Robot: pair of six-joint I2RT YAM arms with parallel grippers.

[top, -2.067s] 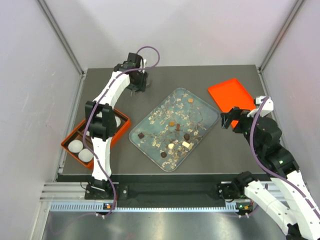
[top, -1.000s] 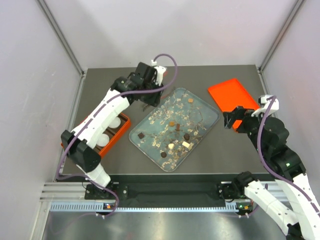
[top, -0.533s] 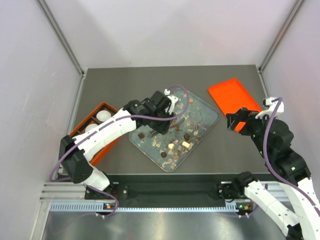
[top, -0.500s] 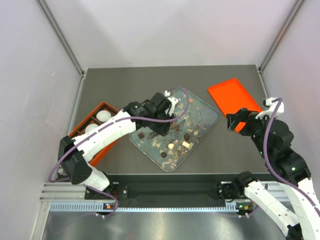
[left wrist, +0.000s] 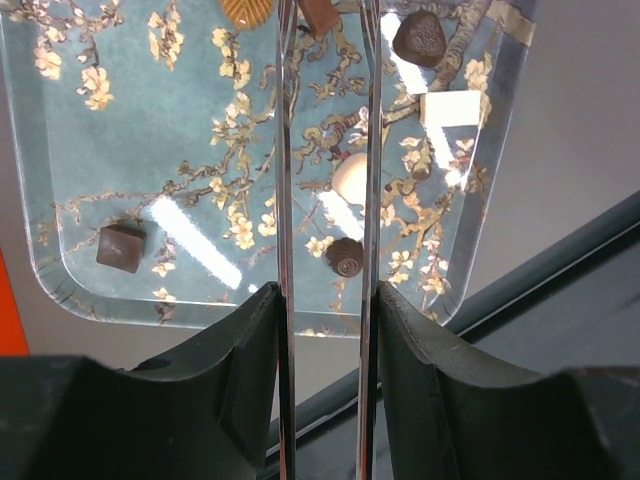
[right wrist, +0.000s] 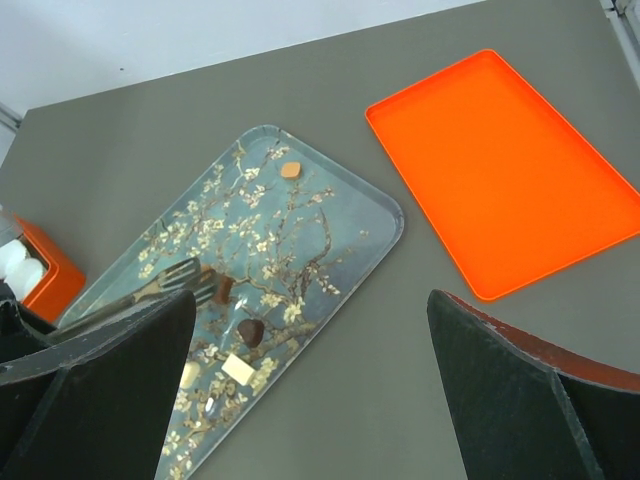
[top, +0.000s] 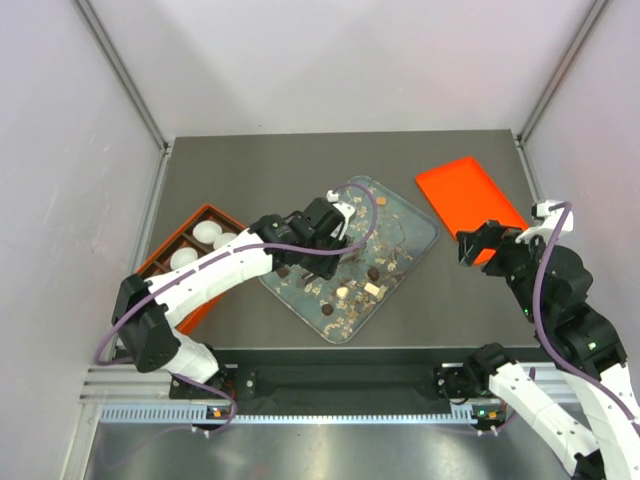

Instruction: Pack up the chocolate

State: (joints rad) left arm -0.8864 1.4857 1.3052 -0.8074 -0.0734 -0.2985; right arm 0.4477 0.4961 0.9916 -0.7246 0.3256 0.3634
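Note:
Several small chocolates lie on a clear blossom-print tray (top: 425, 232): a caramel one (top: 383, 202), a dark one (top: 373, 272), a white square (top: 374, 289). My left gripper (top: 338, 235) is shut on metal tongs (left wrist: 285, 150) and hangs over the tray's middle. In the left wrist view (left wrist: 327, 300) the tong blades stand apart, with a brown piece (left wrist: 320, 14) between their tips. A cream oval (left wrist: 349, 175) and a dark round piece (left wrist: 345, 256) lie below. My right gripper (top: 478, 240) is open and empty, right of the tray.
An orange compartment box (top: 158, 262) with white paper cups (top: 208, 232) stands at the left edge, partly behind my left arm. A flat orange lid (top: 468, 195) lies at the back right, also in the right wrist view (right wrist: 500, 170). Pale blossoms are printed on the tray.
My left arm has swung from the back of the table down and right over the tray's middle, tongs in hand. My right gripper has drifted slightly right.

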